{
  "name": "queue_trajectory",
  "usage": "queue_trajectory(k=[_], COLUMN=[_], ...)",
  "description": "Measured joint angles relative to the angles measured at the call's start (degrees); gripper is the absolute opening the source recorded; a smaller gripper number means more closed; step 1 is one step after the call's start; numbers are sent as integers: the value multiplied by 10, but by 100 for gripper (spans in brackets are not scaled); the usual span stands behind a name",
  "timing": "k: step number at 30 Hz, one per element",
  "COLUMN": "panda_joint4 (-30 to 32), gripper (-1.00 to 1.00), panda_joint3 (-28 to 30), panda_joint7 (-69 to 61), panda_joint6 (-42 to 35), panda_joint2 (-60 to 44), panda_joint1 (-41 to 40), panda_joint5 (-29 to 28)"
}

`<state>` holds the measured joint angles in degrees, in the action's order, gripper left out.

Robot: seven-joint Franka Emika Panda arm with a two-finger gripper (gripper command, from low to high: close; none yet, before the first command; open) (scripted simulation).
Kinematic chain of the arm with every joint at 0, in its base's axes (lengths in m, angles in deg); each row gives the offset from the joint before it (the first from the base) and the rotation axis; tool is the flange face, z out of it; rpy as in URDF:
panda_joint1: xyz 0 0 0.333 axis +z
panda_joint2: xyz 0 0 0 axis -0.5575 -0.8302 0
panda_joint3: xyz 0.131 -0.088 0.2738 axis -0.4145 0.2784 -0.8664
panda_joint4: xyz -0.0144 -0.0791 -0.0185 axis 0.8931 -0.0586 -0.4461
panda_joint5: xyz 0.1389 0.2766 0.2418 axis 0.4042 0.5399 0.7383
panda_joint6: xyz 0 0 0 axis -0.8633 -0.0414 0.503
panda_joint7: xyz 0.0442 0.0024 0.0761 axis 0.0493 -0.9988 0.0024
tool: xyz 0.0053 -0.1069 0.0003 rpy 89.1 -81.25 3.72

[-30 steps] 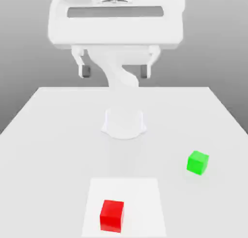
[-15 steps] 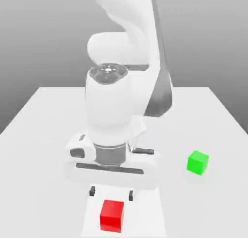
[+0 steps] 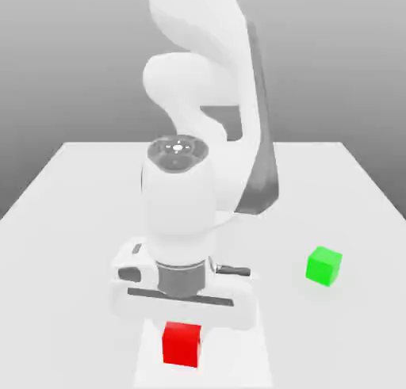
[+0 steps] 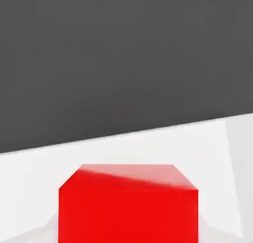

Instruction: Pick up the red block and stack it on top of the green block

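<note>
exterior: faces arm, probably raised | hand: close, low | shared: red block [image 3: 181, 344] [image 4: 128, 207]

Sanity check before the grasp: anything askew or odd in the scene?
Nothing stands out. The red block is between the gripper's fingers, and the green block rests upright, apart, toward the exterior view's right.

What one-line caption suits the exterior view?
Panda arm lowered over the red block, with the green block apart on the white table.
</note>
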<state>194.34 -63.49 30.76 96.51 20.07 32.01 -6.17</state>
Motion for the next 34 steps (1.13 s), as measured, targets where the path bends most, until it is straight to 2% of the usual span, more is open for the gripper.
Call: queue_trajectory(k=[10,19,24,30,34], panda_joint4=[107,205,213,209,208], gripper=[-100,-100,-100,-100,-100], panda_joint3=[-94,-207,-248,-263,-263], panda_joint7=[248,473,554,632,657], panda_joint6=[-16,-24,8,54,87], panda_joint2=[125,234,201,138,102], panda_joint1=[171,267,227,183,172], panda_joint5=[52,106,27,-83,-119])
